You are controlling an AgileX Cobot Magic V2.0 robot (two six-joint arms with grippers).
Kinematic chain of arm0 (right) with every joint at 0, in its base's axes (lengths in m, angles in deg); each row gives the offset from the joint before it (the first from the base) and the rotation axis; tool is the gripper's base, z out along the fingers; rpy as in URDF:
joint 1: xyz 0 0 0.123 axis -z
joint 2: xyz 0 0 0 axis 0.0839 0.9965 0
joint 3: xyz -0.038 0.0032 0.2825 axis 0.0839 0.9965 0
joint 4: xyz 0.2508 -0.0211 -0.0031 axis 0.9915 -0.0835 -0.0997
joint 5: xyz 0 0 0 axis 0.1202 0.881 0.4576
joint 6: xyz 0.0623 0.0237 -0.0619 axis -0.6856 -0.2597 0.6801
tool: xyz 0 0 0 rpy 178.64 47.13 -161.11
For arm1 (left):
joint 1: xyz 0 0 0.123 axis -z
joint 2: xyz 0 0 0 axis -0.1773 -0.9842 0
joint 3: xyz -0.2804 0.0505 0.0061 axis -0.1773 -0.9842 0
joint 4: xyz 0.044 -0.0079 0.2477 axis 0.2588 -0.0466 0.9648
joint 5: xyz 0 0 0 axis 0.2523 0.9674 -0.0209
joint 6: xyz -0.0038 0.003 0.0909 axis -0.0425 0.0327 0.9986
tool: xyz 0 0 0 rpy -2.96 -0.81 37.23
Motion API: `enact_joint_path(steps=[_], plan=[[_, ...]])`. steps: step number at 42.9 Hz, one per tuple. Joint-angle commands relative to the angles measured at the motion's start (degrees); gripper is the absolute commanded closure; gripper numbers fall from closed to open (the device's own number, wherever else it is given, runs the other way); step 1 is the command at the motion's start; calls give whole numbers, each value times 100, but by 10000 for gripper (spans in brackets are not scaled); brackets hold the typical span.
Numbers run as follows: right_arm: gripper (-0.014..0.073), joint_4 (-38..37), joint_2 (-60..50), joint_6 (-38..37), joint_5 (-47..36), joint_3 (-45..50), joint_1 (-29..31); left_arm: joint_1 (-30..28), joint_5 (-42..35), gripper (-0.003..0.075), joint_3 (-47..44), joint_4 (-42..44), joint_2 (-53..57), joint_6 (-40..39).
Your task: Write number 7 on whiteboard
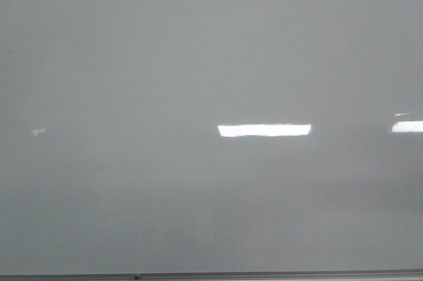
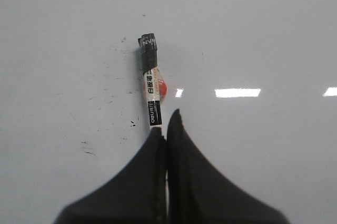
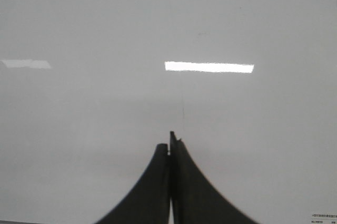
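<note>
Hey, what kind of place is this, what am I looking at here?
Probably an indoor lab or office writing setup. A glossy whiteboard fills every view, mirroring long ceiling lights. A marker lies on it ahead of the shut left end effector. No 7 is written yet.

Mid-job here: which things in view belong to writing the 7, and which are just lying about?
Job: whiteboard; marker lying on it; left tool, shut near the marker; right tool, shut. No 7 visible yet.
Incidental: ink specks; corner label; glare patches.
</note>
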Motion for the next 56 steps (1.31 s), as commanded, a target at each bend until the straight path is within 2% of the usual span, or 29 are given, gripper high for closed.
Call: enact_joint_path(steps=[1,56], plan=[[655,-25,-103,-6,-421,-22,10,-9,-430,741,-29,-56,88,-18],[655,-25,-103,-6,-509,-22,10,-9,-535,741,-29,1,88,-18]])
